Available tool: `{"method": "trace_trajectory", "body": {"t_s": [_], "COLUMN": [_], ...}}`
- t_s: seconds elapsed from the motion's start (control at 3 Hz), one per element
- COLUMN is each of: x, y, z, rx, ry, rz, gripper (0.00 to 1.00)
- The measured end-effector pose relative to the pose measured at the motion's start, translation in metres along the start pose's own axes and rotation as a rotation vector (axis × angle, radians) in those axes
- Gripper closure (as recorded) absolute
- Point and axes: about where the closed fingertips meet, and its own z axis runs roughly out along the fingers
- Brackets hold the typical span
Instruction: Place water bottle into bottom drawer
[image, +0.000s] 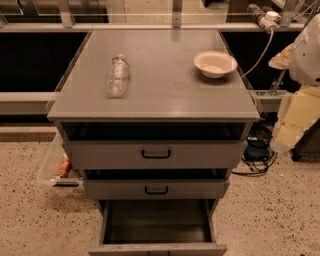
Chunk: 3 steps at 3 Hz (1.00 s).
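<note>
partly out of view is the hand; front of bottom drawer (157, 222) cropped.

Grey cabinet top (165, 95), front view.
Lying on its side at left: water bottle (118, 76); upright at right: white bowl (215, 63); gripper (296, 117) at the right edge.

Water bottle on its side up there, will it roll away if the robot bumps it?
Probably yes: the water bottle lies on its side on the smooth cabinet top, so a nudge could roll it. It looks clear and crinkled, so likely light and squashy. The tool is at the right edge, away from it.
</note>
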Motion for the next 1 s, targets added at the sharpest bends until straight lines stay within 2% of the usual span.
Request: {"method": "trace_trajectory", "body": {"t_s": [0.33, 0.67, 1.0], "x": [-0.003, -0.03, -0.069], "y": [-0.004, -0.03, -0.067], "z": [-0.001, 0.01, 0.03], "rx": [0.012, 0.029, 0.043], "ry": [-0.012, -0.084, -0.152], "rz": [-0.003, -0.031, -0.071], "gripper": [0.0, 0.0, 0.0]}}
